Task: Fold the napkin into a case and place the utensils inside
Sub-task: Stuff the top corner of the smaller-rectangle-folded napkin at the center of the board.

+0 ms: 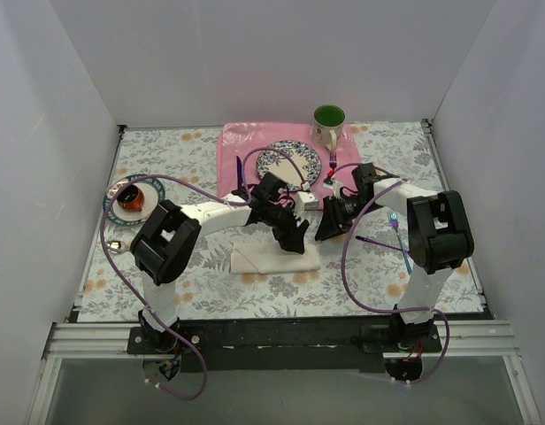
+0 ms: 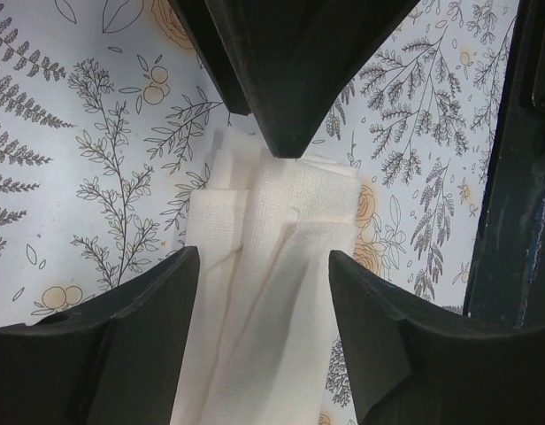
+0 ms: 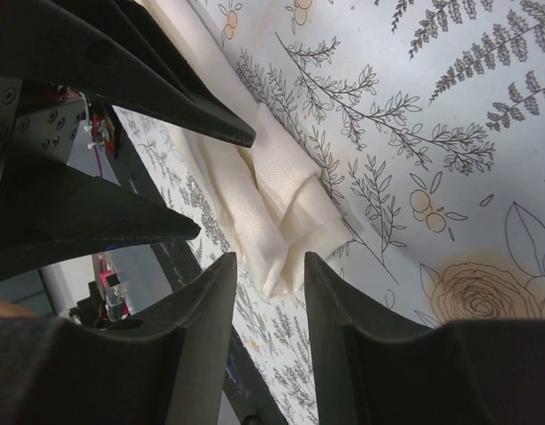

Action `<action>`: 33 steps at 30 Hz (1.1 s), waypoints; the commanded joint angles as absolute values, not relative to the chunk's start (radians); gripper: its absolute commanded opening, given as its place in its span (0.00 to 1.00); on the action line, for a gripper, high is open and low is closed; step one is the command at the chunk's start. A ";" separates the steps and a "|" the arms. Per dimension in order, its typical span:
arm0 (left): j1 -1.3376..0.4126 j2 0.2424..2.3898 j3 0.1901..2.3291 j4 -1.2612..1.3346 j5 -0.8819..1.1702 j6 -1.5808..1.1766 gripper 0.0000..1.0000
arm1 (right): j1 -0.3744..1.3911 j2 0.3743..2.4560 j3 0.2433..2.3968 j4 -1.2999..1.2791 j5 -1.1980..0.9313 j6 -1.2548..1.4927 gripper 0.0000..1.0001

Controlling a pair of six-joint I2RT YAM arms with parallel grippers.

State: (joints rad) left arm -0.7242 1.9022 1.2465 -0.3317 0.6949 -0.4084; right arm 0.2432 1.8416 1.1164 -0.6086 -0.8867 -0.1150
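Hovering released, the left pincer straddles the folded napkin on the tabletop while the right pincer, also released, waits at its end, probably to tidy the folds before the utensils nearby go in.

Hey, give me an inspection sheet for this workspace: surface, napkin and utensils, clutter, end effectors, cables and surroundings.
Surface: floral tablecloth; pink placemat at the far middle.
Job's things: napkin folded into a narrow strip at centre; utensils loose on the cloth to its right, not inside.
Clutter: plate, purple knife and fork on the placemat; green mug at its far corner; small dish at left.
End effectors: left end effector open, fingers either side of the napkin; right end effector open, pointed at the napkin's end.
Cables: purple cables loop beside both arms.
Surroundings: white walls on three sides; metal rail at near edge.
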 commanded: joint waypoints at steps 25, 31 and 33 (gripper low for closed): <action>-0.749 1.931 1.269 -0.288 0.727 -0.216 0.58 | 0.209 1.891 1.172 -0.643 -0.980 -0.086 0.42; -0.750 1.902 1.247 -0.252 0.749 -0.206 0.58 | 0.204 1.894 1.173 -0.647 -0.983 -0.092 0.42; -0.750 1.876 1.229 -0.235 0.756 -0.196 0.58 | 0.203 1.898 1.175 -0.649 -0.985 -0.092 0.43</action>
State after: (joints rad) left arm -0.7433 1.9503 1.2514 -0.2867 0.7235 -0.2314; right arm 0.2100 1.8889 1.1393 -0.6300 -0.9501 -0.0853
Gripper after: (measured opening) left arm 0.578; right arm 0.425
